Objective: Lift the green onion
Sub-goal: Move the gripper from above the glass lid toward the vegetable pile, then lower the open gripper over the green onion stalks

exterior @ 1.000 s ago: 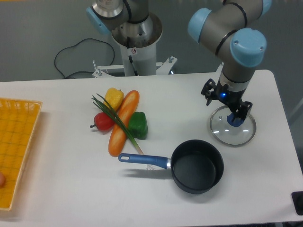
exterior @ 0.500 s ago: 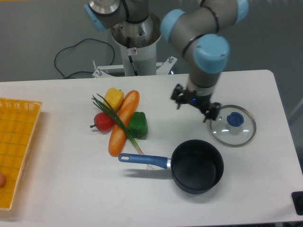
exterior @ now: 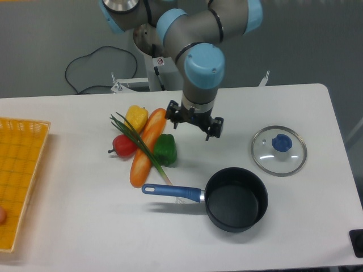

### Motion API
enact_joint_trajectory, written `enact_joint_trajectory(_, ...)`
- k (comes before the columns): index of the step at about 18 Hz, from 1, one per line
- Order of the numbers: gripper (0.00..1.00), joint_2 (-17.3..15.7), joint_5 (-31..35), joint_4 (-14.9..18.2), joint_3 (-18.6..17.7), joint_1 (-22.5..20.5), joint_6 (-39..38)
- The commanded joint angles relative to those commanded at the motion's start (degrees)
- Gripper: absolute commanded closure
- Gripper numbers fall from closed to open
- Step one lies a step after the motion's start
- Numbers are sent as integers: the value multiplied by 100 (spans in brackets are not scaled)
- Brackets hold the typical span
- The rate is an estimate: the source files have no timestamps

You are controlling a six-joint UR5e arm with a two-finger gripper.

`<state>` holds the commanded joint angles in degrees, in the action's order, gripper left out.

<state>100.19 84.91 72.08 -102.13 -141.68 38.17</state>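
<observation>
Item: green onion point(exterior: 140, 146), a long thin stalk lying diagonally across the carrot point(exterior: 147, 147) on the white table point(exterior: 68, 215); dark splayed leaves at the upper left near the yellow pepper point(exterior: 136, 117), pale bulb tip at the lower right, ending just below the blue handle of the saucepan point(exterior: 235, 199), which lies over it. Surrounding produce: red pepper point(exterior: 123, 145) touching the carrot's left side, green bell pepper point(exterior: 165, 149) touching its right side, the onion stalk passing between the carrot and the green pepper toward its lower end. Tool: gripper point(exterior: 194, 120), hanging from the grey and blue arm, positioned above the table just to the right of the vegetable cluster, its nearer finger close above the carrot's upper tip and the green pepper; the onion lies to its left and lower left, apart from it, with no contact. Fingers point(exterior: 172, 115) spread wide, pointing down, nothing held between them. Other items: glass lid point(exterior: 279, 151) with blue knob, flat on the table well to the right of the gripper; yellow basket point(exterior: 20, 175) at the left edge; black cable point(exterior: 85, 68) on the floor behind the table.
</observation>
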Motion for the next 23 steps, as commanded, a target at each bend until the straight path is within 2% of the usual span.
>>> enact_joint_trajectory(3,0,123,-89,-412,-79,9,-607)
enact_joint_trajectory(7,0,369,-89,-571,-79,176,-1187)
enact_joint_trajectory(10,0,615,-80,-949,-97,360,-1767)
enact_joint_trajectory(13,0,703,-80,-1178,-123,413,-2207)
enact_joint_trajectory(23,0,984,-36,-1565,-229,545,-2515)
